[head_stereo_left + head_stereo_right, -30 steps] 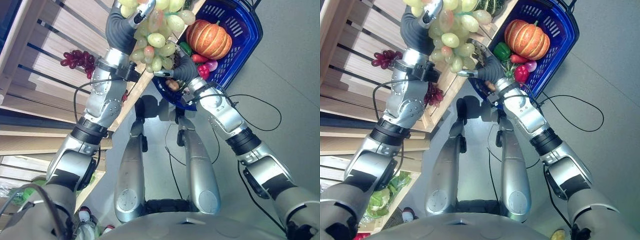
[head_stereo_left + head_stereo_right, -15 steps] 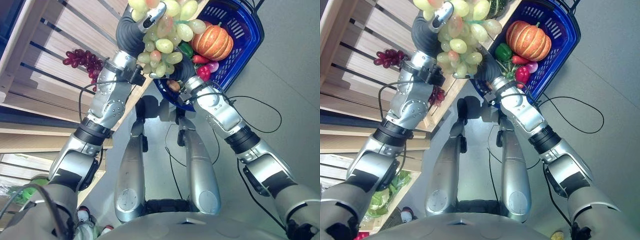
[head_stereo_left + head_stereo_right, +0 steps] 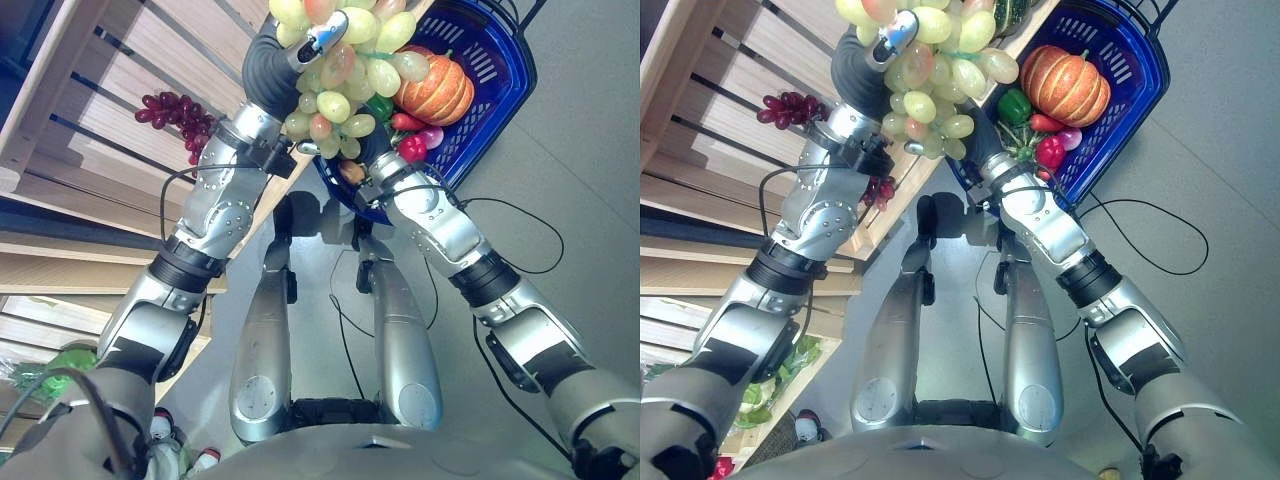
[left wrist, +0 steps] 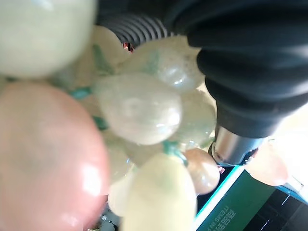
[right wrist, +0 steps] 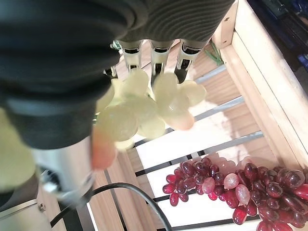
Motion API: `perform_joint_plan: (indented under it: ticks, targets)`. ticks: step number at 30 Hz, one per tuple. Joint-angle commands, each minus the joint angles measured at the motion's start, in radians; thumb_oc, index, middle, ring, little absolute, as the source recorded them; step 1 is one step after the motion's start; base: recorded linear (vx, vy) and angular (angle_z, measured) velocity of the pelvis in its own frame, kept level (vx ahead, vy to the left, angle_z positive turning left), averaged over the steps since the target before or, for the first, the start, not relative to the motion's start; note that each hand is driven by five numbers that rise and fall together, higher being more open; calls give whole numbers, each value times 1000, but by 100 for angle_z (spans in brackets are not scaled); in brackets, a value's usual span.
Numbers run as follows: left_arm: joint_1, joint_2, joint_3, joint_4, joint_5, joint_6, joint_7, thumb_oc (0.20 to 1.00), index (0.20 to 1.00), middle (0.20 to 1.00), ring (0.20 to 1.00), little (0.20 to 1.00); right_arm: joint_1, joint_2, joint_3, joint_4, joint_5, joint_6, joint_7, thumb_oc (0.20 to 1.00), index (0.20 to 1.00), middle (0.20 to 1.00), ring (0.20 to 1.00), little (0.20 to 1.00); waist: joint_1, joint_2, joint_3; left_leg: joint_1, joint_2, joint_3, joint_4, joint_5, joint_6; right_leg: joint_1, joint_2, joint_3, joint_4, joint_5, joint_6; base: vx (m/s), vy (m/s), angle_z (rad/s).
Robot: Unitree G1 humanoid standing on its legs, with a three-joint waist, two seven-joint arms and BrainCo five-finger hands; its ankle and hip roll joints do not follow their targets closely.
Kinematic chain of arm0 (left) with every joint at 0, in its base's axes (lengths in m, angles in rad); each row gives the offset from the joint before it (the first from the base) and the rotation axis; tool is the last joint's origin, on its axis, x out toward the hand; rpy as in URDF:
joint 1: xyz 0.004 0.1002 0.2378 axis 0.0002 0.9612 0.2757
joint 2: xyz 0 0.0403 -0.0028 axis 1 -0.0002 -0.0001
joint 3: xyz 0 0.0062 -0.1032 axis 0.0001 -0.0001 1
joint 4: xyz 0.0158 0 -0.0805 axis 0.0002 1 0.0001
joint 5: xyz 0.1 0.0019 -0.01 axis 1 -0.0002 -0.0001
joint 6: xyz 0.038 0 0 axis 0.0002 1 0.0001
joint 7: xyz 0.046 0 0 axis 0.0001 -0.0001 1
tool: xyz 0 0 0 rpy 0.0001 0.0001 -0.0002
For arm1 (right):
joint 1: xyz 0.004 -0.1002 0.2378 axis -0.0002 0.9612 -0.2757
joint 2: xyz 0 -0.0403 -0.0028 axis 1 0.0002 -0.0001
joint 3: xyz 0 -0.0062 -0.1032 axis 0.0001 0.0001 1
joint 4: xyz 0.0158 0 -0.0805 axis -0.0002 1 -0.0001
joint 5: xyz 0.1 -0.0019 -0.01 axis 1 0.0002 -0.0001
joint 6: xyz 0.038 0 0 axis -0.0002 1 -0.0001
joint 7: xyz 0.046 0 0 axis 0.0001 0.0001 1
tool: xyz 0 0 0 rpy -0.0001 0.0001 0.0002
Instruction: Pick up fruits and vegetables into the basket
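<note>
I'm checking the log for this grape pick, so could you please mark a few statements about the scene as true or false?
1. The left hand holds a bunch of green grapes. True.
2. The blue basket is empty. False: it holds an orange pumpkin, a green pepper and red vegetables.
3. A bunch of red grapes lies on the wooden shelf. True.
4. The green grapes already lie in the basket. False: they hang in the air beside it.
5. The right hand is by the basket's near rim. True.

Pumpkin (image 3: 434,88) in basket (image 3: 497,90) (right of shelf (image 3: 110,150))
</note>
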Motion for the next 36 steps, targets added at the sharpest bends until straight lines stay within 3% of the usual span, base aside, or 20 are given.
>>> perform_joint_plan:
  ticks: [1,22,29,30,32,33,36]
  targets:
    - [-30,-73,-37,-162,-34,-13,-74,200,200,200,200,200,-64,20,13,-120,28,-30,-3,200,200,200,200,200,-19,45,-36,-2,-64,12,84,-119,28,122,-21,-54,-120,-1,84,0,0,0]
    - [-14,-71,-55,-172,-71,8,-75,200,200,200,200,200,-61,20,14,-120,51,-45,-12,200,200,200,200,200,-19,49,-36,-6,-72,9,80,-115,31,119,-21,-59,-127,8,86,0,0,0]
    - [-3,-72,-46,-160,-72,-27,6,200,200,200,200,200,-55,17,8,-117,52,-61,-25,200,200,200,200,200,-19,49,-36,-9,-73,9,82,-113,31,117,-20,-61,-128,10,86,0,0,0]
    - [0,-72,-43,-158,-74,-30,25,235,235,235,235,235,-54,17,5,-117,53,-62,-26,200,200,200,200,200,-18,49,-36,-12,-73,9,82,-112,31,116,-20,-60,-128,10,86,0,0,0]
    - [5,-74,-35,-155,-66,-34,50,567,567,567,567,567,-52,16,-1,-119,56,-63,-28,200,200,200,200,200,-18,48,-36,-11,-73,8,81,-113,32,116,-20,-61,-129,10,86,0,0,0]
    - [9,-74,-28,-155,-54,-43,72,1000,1000,1000,1000,1000,-50,14,-5,-120,56,-64,-30,200,200,200,200,200,-17,48,-36,-10,-74,7,81,-113,32,117,-20,-61,-129,9,87,0,0,0]
    - [18,-71,-16,-152,-1,-64,131,1000,1000,1000,1000,1000,-42,14,-17,-123,57,-71,-35,200,200,200,200,200,-16,47,-36,-12,-75,5,83,-114,32,114,-19,-64,-126,8,87,0,0,0]
